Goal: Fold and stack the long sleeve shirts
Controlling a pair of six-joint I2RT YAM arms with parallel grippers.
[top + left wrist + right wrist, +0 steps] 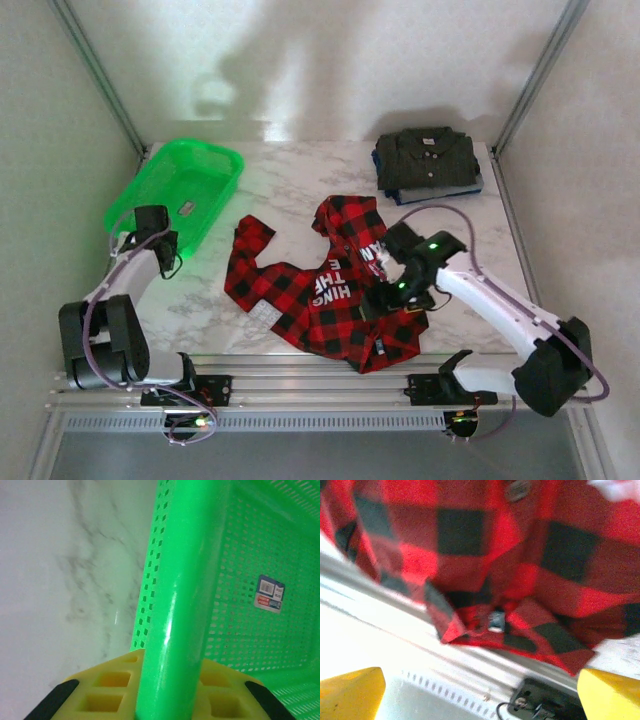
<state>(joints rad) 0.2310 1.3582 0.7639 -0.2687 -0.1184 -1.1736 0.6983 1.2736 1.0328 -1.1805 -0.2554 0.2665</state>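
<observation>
Clamping the basket (190,580) rim with your left tool (167,692), you hold the right tool (480,690) wide open, empty, above the shirt (470,540), likely soft and light; pinch its near-edge hem.

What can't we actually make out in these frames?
Lettering on the plaid shirt, top view: folds and the right gripper cut it off.
Most of the blue garment, top view: covered by the folded dark shirt.
Text on the basket sticker, left wrist: too small.
Detail of the button, right wrist: blurred.
</observation>
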